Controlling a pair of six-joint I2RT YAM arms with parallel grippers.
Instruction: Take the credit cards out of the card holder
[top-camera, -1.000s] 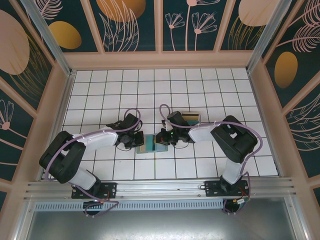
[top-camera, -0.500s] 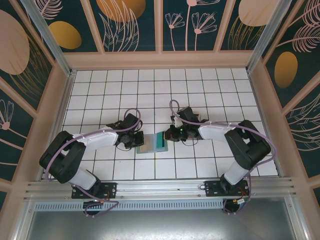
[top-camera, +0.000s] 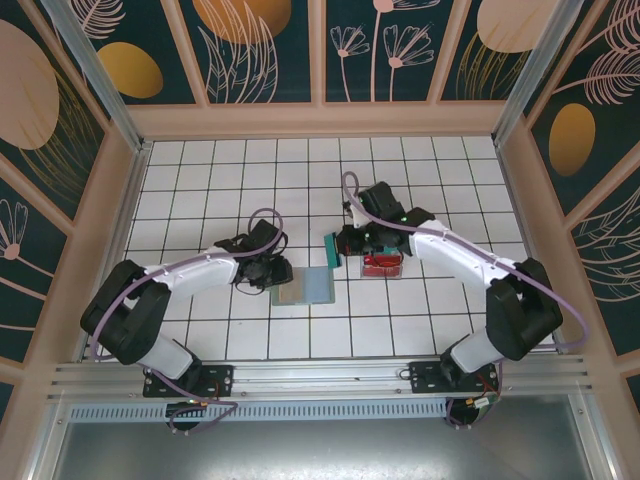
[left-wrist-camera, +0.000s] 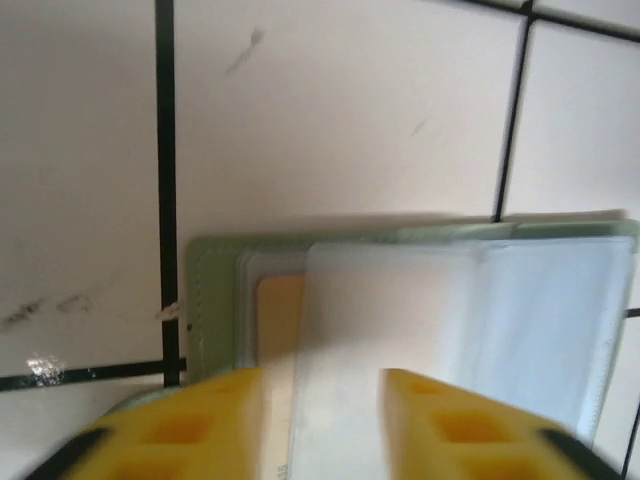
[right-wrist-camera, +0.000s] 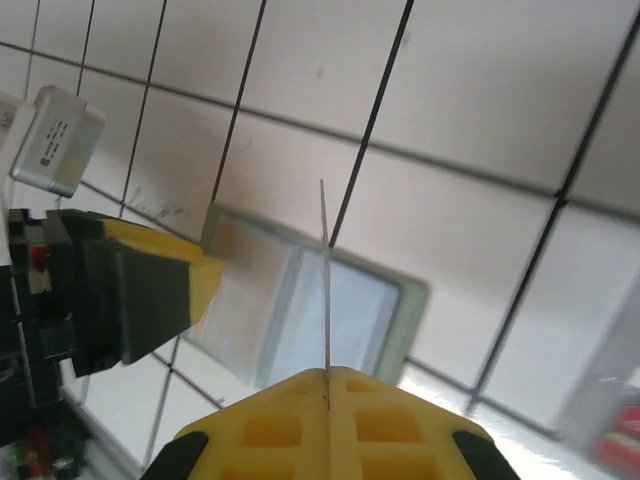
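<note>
Teal card (top-camera: 333, 248) on edge, pinched in right hand (right-wrist-camera: 326, 374); card holder (top-camera: 305, 288) flat, lengthwise left-right, left hand (left-wrist-camera: 322, 400) unclenched.

nothing really readable here tbh, the grey box (right-wrist-camera: 55, 140) has a printed label but it's too blurry

We see a white-tiled table (top-camera: 200, 180) w/ dark grout lines & a few scuffs in the left wrist view. Flat on it, front-centre: the card holder (top-camera: 305, 287), open, pale inner face up. Near it, to the right & slightly further back: small clear tray (top-camera: 383, 275).
</note>
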